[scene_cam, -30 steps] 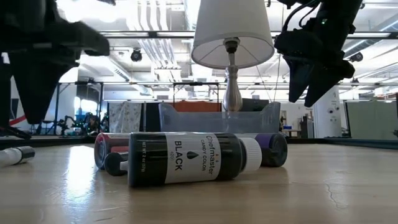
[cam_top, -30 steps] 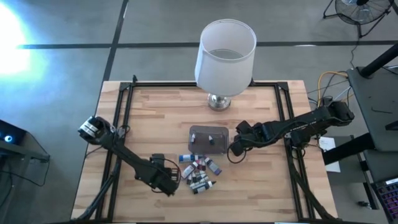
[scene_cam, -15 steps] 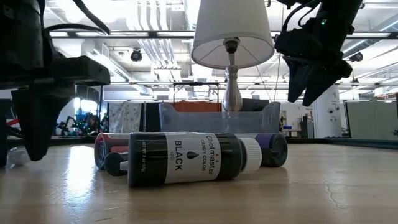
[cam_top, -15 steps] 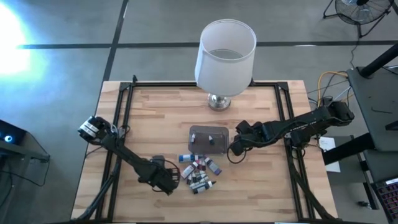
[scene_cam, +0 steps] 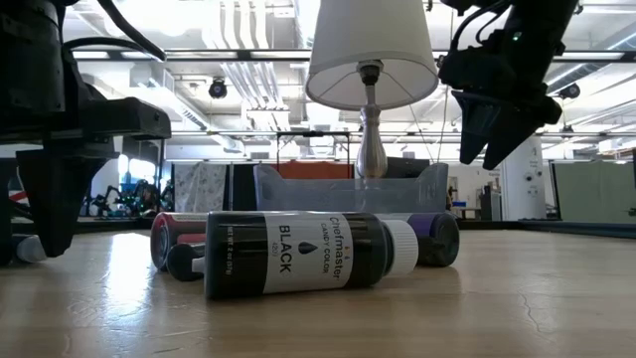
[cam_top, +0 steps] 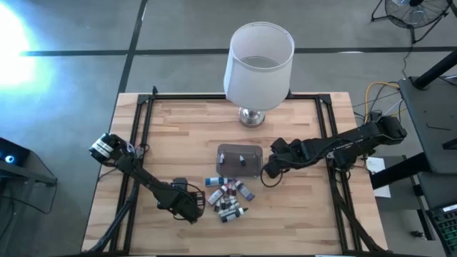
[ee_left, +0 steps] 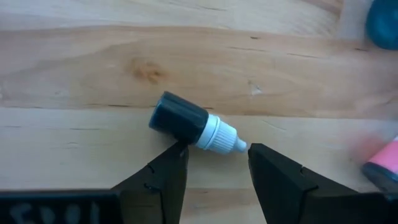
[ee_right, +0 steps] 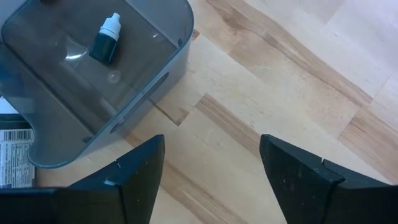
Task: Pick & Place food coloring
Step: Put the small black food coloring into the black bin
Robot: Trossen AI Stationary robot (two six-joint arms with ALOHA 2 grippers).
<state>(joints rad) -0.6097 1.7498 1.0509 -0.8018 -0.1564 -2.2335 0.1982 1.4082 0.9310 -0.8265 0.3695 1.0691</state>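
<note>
On the wooden table [cam_top: 186, 135] stand one lamp [cam_top: 258, 58] at the far edge, one translucent tub [cam_top: 240, 160] near the middle, and one heap of food coloring bottles [cam_top: 228, 197] just in front of the tub, lying on their sides. From above I count roughly ten in the heap, though they overlap too tightly for a sure number. Two more bottles lie inside the tub; the right wrist view shows one of them, a dark bottle in the tub [ee_right: 106, 42] with a white tip. One further small dark bottle [ee_left: 193, 124] lies apart from the heap, on the bare wood right at the left gripper [ee_left: 214, 158]. Its fingers are spread, one on each side of the bottle's white neck, not closed on it. From table height, a black-labelled bottle [scene_cam: 308, 255] lies nearest the camera.

The right gripper [cam_top: 270, 169] hovers just beside the tub's right end, fingers wide apart and holding nothing.

Compared with a second ago, the left gripper has dropped low to the wood; the right arm, the heap, the tub and the lamp have not moved.
</note>
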